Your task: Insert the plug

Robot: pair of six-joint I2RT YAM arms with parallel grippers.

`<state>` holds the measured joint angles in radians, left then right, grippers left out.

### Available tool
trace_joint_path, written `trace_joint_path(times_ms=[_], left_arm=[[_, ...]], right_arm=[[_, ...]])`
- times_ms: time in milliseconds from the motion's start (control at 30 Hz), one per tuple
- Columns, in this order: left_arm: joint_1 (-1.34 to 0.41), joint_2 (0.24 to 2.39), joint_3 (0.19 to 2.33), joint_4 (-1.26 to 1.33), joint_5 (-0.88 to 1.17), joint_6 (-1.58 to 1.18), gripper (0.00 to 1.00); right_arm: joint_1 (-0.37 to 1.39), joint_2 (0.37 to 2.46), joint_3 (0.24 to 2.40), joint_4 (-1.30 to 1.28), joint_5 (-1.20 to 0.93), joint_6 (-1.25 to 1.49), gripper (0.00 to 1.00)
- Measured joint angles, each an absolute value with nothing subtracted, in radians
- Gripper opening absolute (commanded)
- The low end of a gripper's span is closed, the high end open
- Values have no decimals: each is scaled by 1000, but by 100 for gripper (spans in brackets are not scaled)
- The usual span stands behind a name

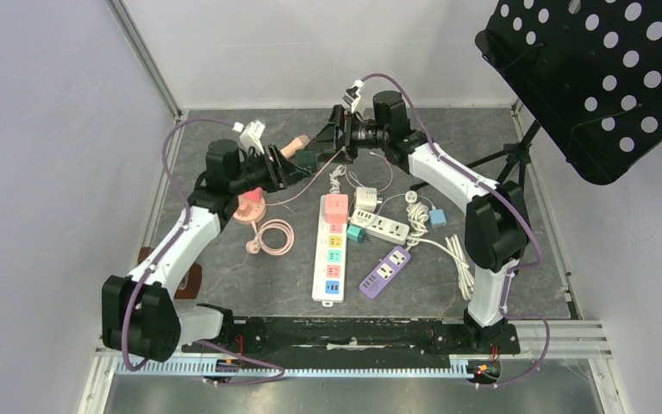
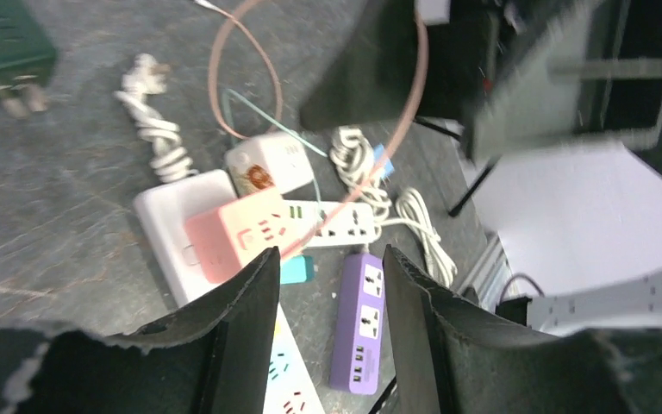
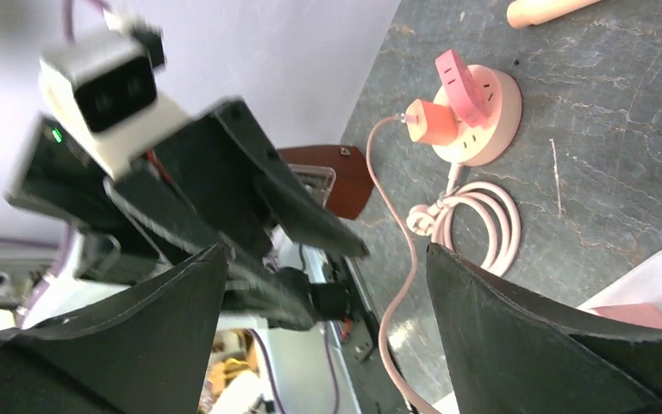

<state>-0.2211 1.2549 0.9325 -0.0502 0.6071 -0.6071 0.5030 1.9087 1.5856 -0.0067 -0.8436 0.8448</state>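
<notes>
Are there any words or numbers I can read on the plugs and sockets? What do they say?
No words or numbers can be read in any view.
White cube adapter: a round orange mark, too blurred to read.
Purple power strip: no readable print.
Pink round socket: no readable print.

Right gripper (image 3: pixel 326 252) with its 2 fingers (image 3: pixel 526 345) spread wide; beyond, a round pink socket (image 3: pixel 491 129) on the table (image 3: pixel 621 103) bearing 2 plugs (image 3: pixel 431 121), a coiled pink cord (image 3: pixel 474 220) just beside it.

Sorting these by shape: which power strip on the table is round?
The pink power strip at left, by its coiled cord. The long white strip, short white strip and purple strip are straight bars.
</notes>
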Motion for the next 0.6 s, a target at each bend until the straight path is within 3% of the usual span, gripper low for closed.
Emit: trace_joint_path(times_ms=[367,600], left_arm=[[-350,1241,719,396,554,-564,55],[-356,1227,685,474,461,-438,55]], right_arm=[[500,1858,1514,100,-744,1079,85],[500,1826,1511,92,-723,1111,83]])
